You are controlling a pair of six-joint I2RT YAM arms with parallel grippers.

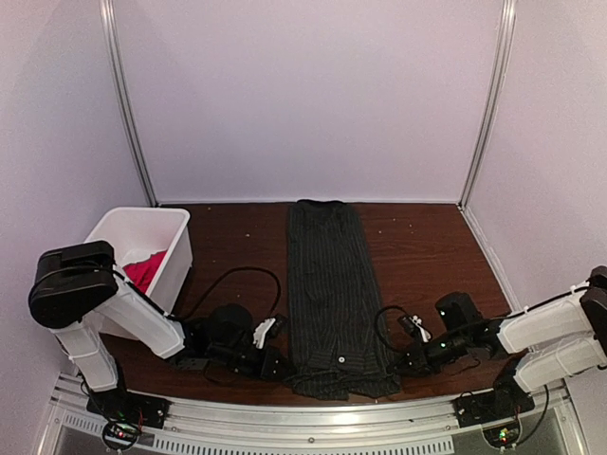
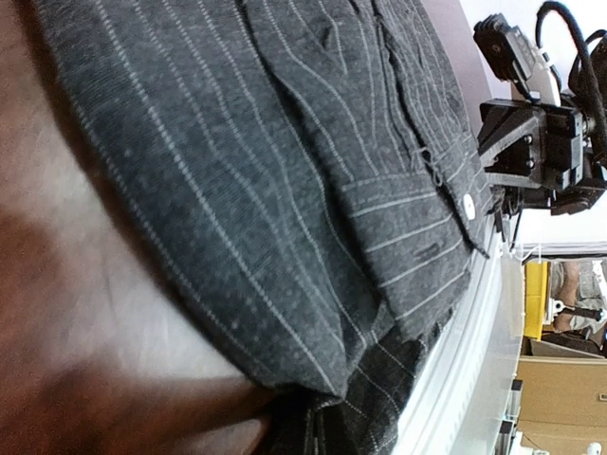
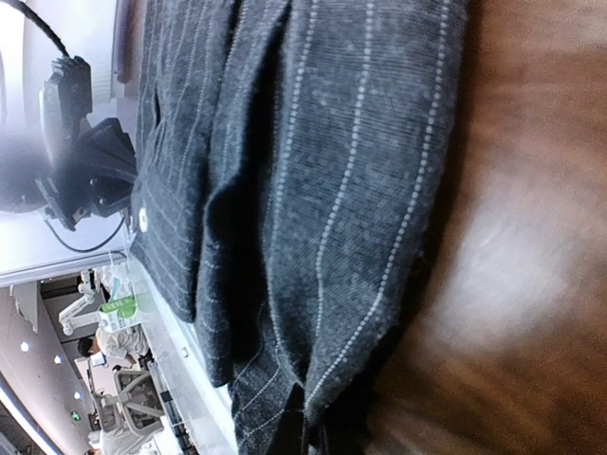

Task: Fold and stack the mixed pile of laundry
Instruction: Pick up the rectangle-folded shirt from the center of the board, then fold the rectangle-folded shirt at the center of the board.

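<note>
— At near desk [image 1: 427,246] edge: left tool [image 1: 277,363] and right tool [image 1: 406,361] both pressed together, low at the near corners of the pinstriped shirt [image 1: 332,284]. Can't tell if cloth is pinched.
— Shirt layout?
— Long narrow strip down desk centre, near edge to far wall. Red T-shirt [image 1: 144,271] bunched in white bin [image 1: 166,227], left side.

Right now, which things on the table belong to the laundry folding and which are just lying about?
Job: striped shirt, laid out mid-table; red T-shirt, inside the white bin.
Lying about: the white bin itself.
</note>
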